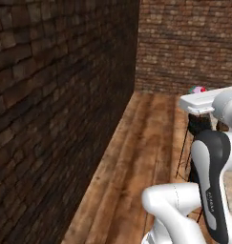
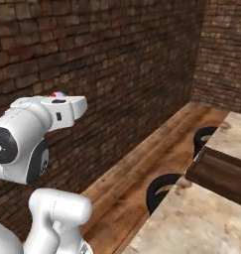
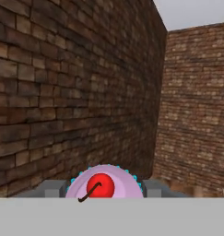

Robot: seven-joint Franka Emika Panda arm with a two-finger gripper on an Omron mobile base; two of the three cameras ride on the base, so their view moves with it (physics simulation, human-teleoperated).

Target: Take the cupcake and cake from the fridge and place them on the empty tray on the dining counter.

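Tool [image 3: 104,190] first: in your hand view its two grey fingers [image 3: 52,189] pinch the cupcake [image 3: 104,184] from either side, pink frosting and red cherry facing the camera, teal wrapper edge showing around it. Behind the cupcake you see a dark brick wall [image 3: 72,92] running back to a corner where it meets a lighter brick wall [image 3: 196,106].

From your left base view, the white arm [image 1: 210,181] rises at lower right, its hand held level near the right edge. A spot of pink and teal, the cupcake [image 1: 197,89], sits just above the hand. A black stool [image 1: 198,125] stands beneath it on the wooden floor [image 1: 141,157], which stretches along the brick wall [image 1: 55,109] toward the far corner.

From your right base view, the arm [image 2: 23,144] fills the lower left, and the cupcake [image 2: 57,94] peeks over the top of the hand, pink with a red dot. To the right you see the beige marble worktop [image 2: 196,218] with the dark brown tray [image 2: 218,176] lying on it, well apart from the cupcake. Two black stools [image 2: 161,191] stand along the worktop's near edge, between it and the wall [image 2: 117,64].
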